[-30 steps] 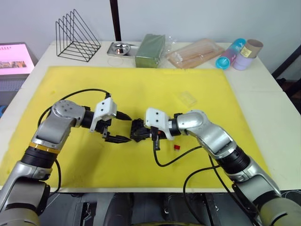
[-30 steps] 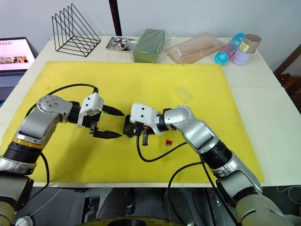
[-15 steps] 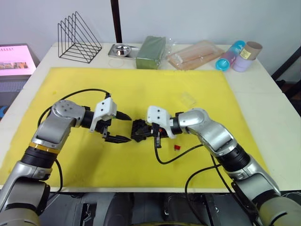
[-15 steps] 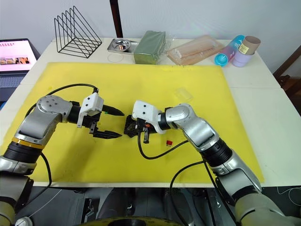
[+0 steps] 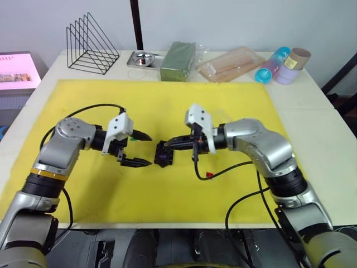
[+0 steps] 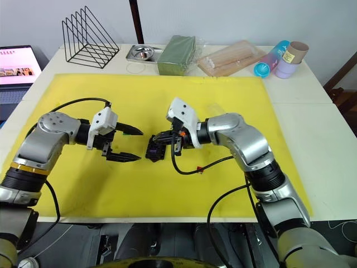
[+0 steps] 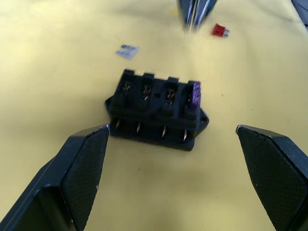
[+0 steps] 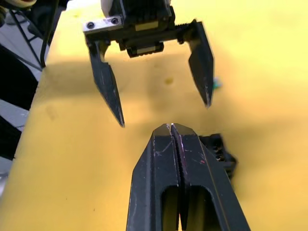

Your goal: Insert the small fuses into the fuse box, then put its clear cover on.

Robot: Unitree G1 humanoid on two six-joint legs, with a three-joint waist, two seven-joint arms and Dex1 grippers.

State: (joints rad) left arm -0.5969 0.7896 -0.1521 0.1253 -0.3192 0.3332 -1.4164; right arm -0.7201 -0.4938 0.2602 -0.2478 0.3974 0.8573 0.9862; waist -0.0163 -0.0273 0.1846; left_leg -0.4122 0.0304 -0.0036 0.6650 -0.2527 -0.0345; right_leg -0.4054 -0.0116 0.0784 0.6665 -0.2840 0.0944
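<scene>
On yellow mat: slotted black fuse box (image 7: 156, 113); left hand (image 5: 139, 149) wide, right hand (image 5: 170, 143) pinched empty.

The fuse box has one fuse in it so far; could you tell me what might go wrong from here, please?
1. The fuse box lies loose on the yellow mat, ungripped just beyond the open left tool's fingertips; pressing in a fuse may tip or slide it.
2. The pale fuse and red fuse are tiny and lie flat, so a pinch may slip.
3. The shut right tool hovers close over the box and could nudge it.
</scene>
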